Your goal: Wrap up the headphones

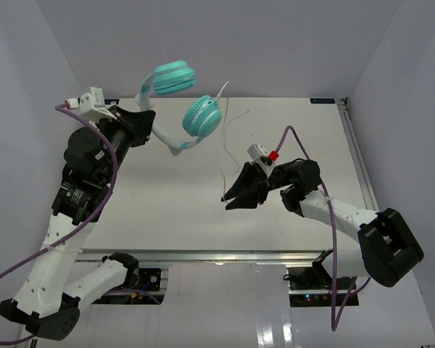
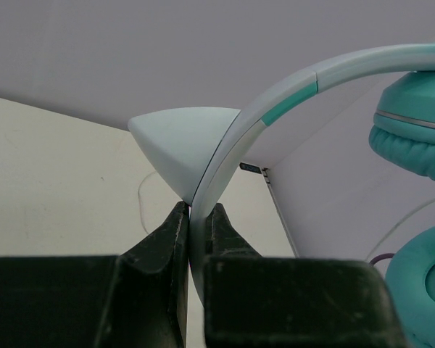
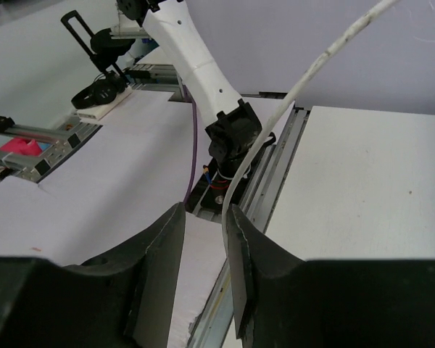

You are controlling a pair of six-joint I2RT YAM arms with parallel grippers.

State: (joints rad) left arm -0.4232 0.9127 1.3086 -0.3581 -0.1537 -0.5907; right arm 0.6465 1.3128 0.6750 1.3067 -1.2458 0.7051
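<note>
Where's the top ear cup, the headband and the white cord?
Top ear cup (image 1: 174, 77): top view, middle of the round cup.
Headband (image 2: 212, 177): left wrist view, pale part below its teal stripe.
White cord (image 3: 275, 116): right wrist view, middle of its slanting stretch.
</note>
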